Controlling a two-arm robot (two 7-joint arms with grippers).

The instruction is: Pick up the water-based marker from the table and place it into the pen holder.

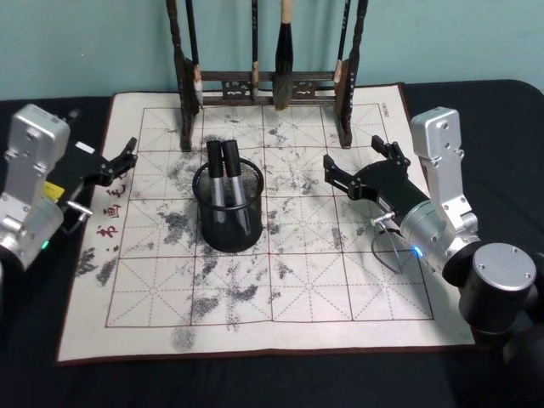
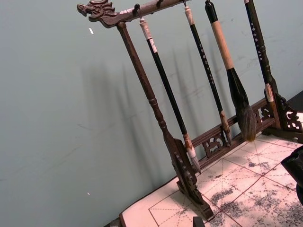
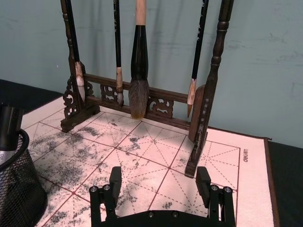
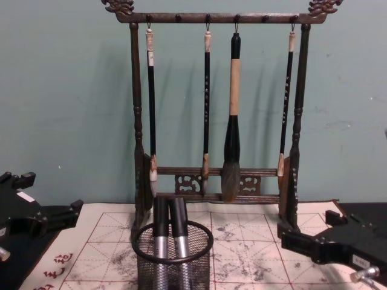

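the pen holder (image 1: 228, 206) stands upright on the stained white mat near the middle of the table (image 1: 280, 378). two markers (image 1: 223, 174) with black caps and silver-grey barrels stand side by side inside it, caps up and leaning slightly toward the brush rack (image 1: 268, 85); which of the two is the water-based marker cannot be told. in the chest view the markers (image 4: 169, 232) rise above the thick round rim of the pen holder (image 4: 173, 254).

the right gripper (image 1: 355, 166) hovers over the right side of the mat, well apart from the pen holder and pointing toward the rack. its fingers are spread apart and hold nothing; the right wrist view shows both fingers (image 3: 115, 182) with bare mat between them, and the mesh wall of the pen holder (image 3: 16, 189) at the edge.

the left gripper (image 1: 121, 157) is at the left edge of the mat, beside the red characters (image 1: 104, 229), well apart from the pen holder. its fingers are wide apart and empty.

the brush rack stands at the far edge of the mat with four brushes (image 4: 231, 121) hanging from its top bar.
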